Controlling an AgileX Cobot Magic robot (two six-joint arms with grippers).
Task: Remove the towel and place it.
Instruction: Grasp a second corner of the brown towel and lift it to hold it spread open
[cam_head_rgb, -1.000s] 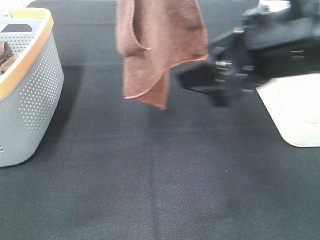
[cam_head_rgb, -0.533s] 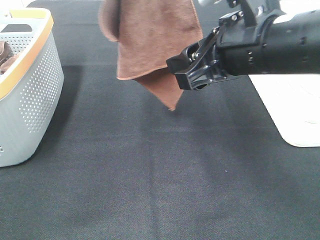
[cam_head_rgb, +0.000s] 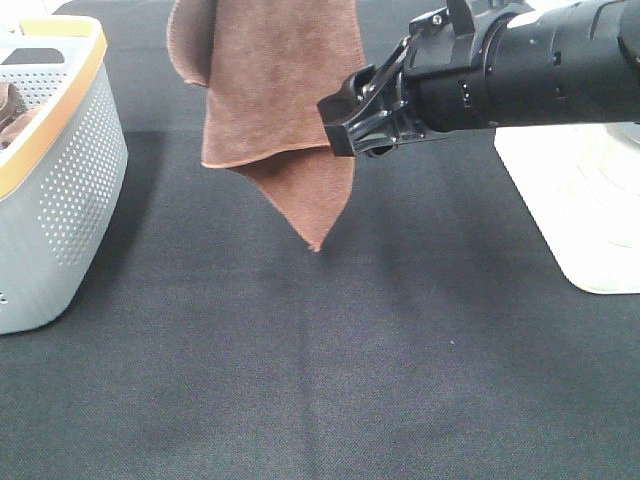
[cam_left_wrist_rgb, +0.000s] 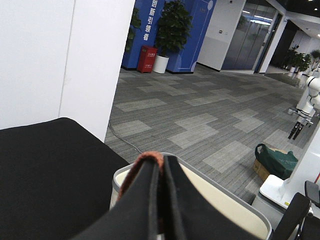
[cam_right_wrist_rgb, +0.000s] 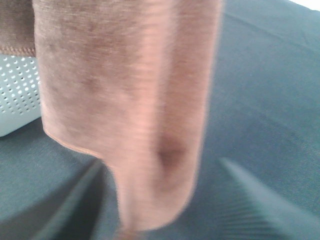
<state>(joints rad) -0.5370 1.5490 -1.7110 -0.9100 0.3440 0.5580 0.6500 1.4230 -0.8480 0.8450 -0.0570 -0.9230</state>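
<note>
The towel (cam_head_rgb: 270, 90) is a reddish-brown cloth hanging from above the top edge of the exterior high view, its lowest corner just above the black table. In the left wrist view my left gripper (cam_left_wrist_rgb: 161, 162) is shut on the towel's (cam_left_wrist_rgb: 147, 159) top edge. My right gripper (cam_head_rgb: 342, 120) reaches in from the right at the towel's right edge. In the right wrist view the towel (cam_right_wrist_rgb: 125, 100) hangs between the right gripper's (cam_right_wrist_rgb: 160, 167) blurred, spread fingers, which do not pinch it.
A grey perforated basket (cam_head_rgb: 70, 190) with an orange rim stands at the left, with another brown cloth (cam_head_rgb: 10, 112) inside. A cream tray (cam_head_rgb: 590, 220) lies on the table's right side. The black table (cam_head_rgb: 320, 360) spreads below the towel.
The towel has swung left and turned, with its lower corner now lower. My right arm has moved left up to the towel's right edge, and its fingers have narrowed.
</note>
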